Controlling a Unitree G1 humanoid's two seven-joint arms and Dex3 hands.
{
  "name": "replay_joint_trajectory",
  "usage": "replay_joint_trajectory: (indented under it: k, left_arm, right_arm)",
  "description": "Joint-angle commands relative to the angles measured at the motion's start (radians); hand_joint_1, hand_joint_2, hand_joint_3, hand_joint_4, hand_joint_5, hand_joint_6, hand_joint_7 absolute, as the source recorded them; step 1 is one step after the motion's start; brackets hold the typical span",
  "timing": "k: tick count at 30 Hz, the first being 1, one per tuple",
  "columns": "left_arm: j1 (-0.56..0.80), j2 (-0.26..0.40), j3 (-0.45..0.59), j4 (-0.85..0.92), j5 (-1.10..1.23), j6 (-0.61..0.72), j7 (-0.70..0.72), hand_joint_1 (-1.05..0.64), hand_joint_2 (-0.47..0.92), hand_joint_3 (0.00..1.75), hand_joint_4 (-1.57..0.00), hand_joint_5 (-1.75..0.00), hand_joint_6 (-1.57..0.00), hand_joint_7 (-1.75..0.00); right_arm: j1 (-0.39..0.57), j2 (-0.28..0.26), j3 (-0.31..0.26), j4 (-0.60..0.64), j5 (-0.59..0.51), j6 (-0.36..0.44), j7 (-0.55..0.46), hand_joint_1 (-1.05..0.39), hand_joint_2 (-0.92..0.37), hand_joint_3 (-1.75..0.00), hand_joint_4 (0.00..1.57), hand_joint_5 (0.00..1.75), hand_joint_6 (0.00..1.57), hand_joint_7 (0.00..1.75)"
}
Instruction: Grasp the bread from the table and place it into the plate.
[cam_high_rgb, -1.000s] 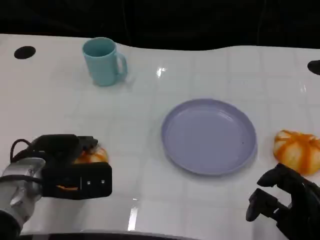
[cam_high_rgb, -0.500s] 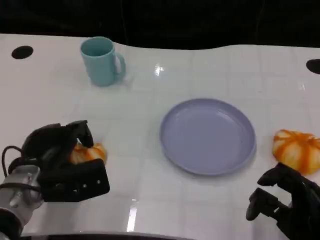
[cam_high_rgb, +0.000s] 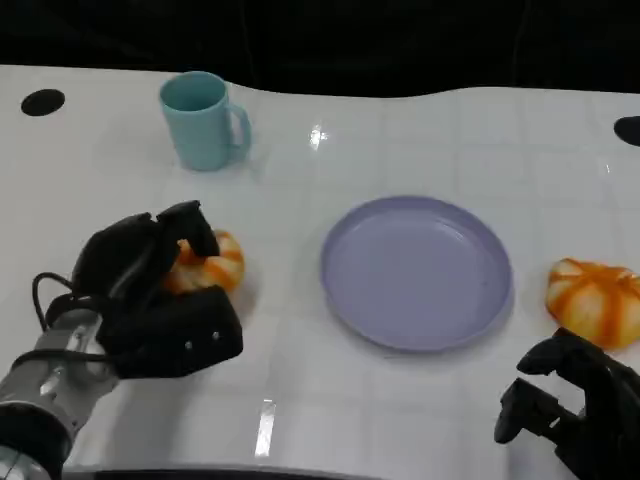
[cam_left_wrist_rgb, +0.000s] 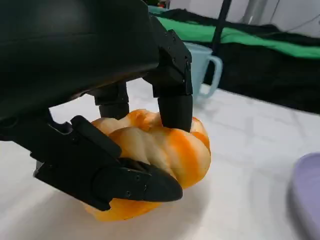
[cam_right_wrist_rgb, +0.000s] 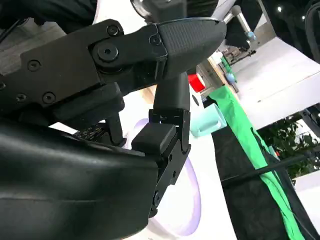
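- the left hand (cam_high_rgb: 150, 290) is holding the bread (cam_high_rgb: 205, 262) near the left side of the table (cam_high_rgb: 300, 400), well apart from the plate (cam_high_rgb: 417, 272) — the bread could be slipping out on the way, because the grip looks to be covering only a part of it.
- its fingers (cam_left_wrist_rgb: 172, 100) are pressing on the top of the bread and another one is closing under it, so they are clamped around the roll — whether it is lifted from the table is not clear.
- the right hand (cam_high_rgb: 570, 410) is waiting near the second bread (cam_high_rgb: 597, 300), its fingers curled in and holding nothing.
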Motion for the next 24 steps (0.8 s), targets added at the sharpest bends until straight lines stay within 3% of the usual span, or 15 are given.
replay_joint_trajectory:
  k: [1,16,24]
  left_arm:
    - [-0.04,-0.029,0.026,-0.023,-0.035,-0.017,0.009,-0.22,0.52,1.16,-0.84,-1.75,-0.66,-1.75]
    - [-0.168,-0.139,-0.024,-0.015,0.023,-0.058,0.064,-0.13,0.46,1.27,-0.9,-1.75,-0.68,-1.75]
    - [-0.247,-0.192,-0.078,0.074,0.058,-0.116,0.082,-0.19,0.39,1.38,-0.93,-1.75,-0.72,-1.75]
  right_arm:
    - [-0.007,-0.007,-0.013,0.009,0.011,0.0,0.004,-0.53,-0.92,-0.2,0.72,1.56,0.79,1.07]
    - [-0.011,0.001,-0.005,0.016,-0.005,-0.02,0.006,-0.53,-0.92,-0.21,0.71,1.57,0.79,1.08]
    - [-0.014,-0.001,-0.004,0.021,-0.002,-0.024,0.012,-0.53,-0.92,-0.21,0.71,1.57,0.78,1.08]
